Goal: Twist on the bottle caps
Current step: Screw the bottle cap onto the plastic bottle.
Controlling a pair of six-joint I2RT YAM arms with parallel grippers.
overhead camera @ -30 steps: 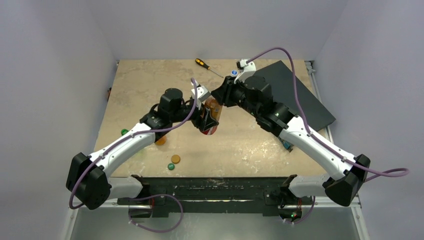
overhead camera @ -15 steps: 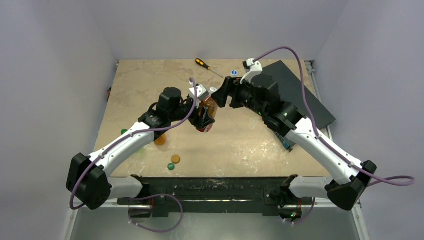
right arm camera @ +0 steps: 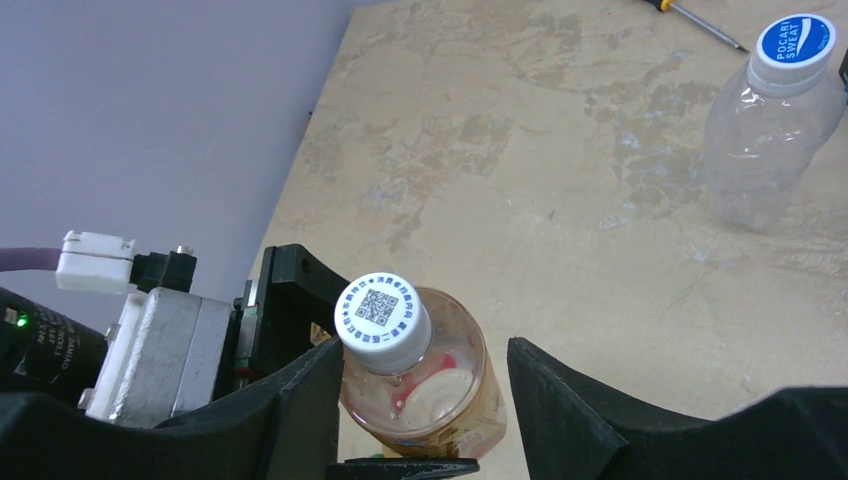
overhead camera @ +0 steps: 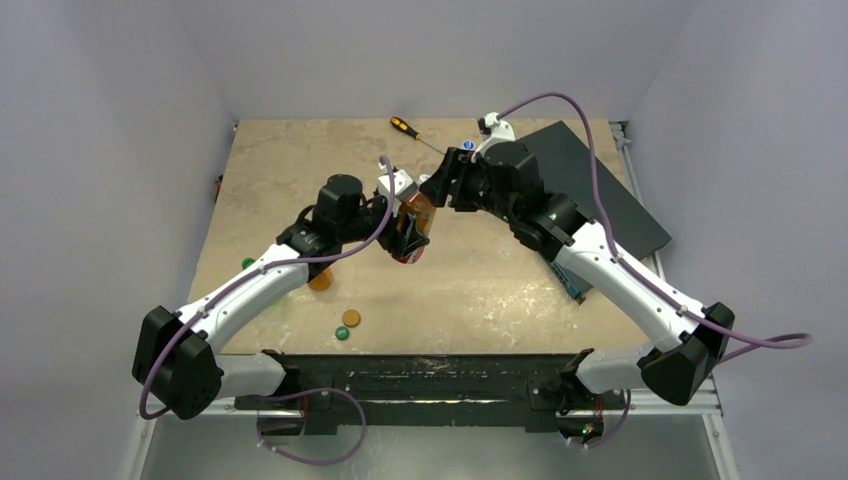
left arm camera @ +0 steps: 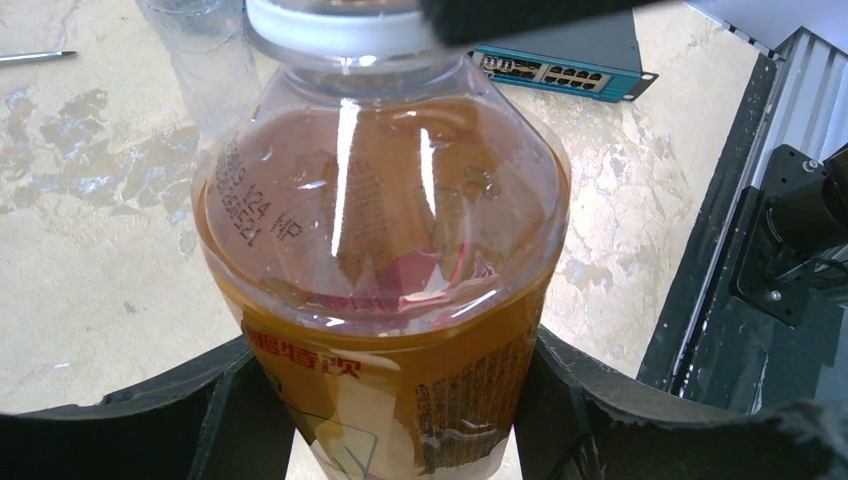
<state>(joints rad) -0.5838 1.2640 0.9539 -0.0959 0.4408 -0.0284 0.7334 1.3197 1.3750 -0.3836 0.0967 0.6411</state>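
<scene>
At centre frame from above, left fingers (left arm camera: 140, 430) clamp the amber bottle (left arm camera: 385, 260) — right fingers (right arm camera: 570, 410) stand apart either side of its white cap (right arm camera: 383, 318), not gripping.

Left wrist view: amber bottle (left arm camera: 400, 230) base cut off by the lower edge; white cap (left arm camera: 330, 30) clipped by the upper edge and part-covered by a finger (left arm camera: 520, 12) of the right tool (right arm camera: 425, 365); clear bottle (left arm camera: 205, 50) top out of frame. Top view: cap just a small pale spot, bottle largely masked. Right wrist view: bottle's lower body hidden behind that tool; cap print too small to read
</scene>
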